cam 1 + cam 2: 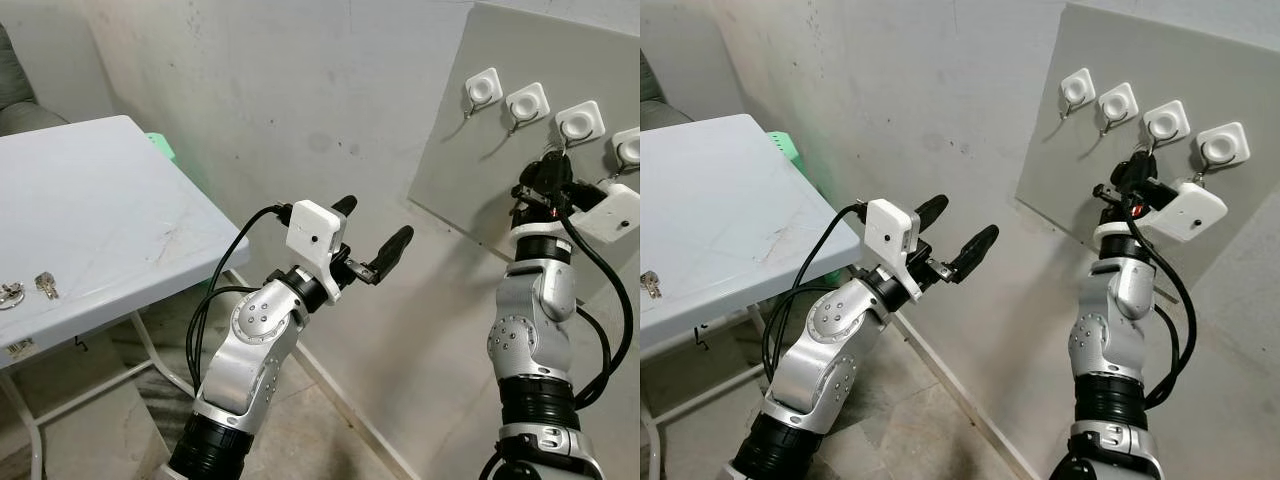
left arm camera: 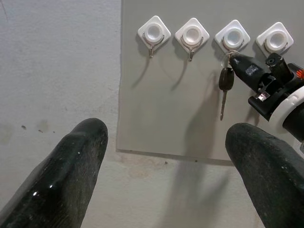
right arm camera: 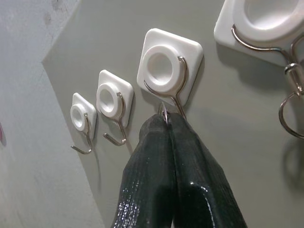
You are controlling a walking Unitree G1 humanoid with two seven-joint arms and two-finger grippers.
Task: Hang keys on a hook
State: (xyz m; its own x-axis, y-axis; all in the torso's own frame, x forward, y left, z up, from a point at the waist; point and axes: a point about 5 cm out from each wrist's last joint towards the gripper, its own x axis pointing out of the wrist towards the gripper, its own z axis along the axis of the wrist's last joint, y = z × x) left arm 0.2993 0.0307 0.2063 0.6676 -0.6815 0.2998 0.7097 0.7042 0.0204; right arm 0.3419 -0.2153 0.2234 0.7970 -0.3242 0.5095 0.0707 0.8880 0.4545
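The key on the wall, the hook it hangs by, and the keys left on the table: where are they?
Key (image 2: 225, 80): left wrist view, on its black head.
Hook (image 2: 233, 38): left wrist view, on its white round base, third in the row.
Keys on the table (image 1: 45, 285): left eye view, on the small key.

Right pincer (image 3: 164, 118) raised, fingers pinched together; left pincer (image 1: 372, 240) spread wide.

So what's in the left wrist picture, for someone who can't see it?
A black-headed key hangs from the third of four white wall hooks on a grey board, with the right pincer shut on its ring. The left pincer's two black fingers spread wide open in front.
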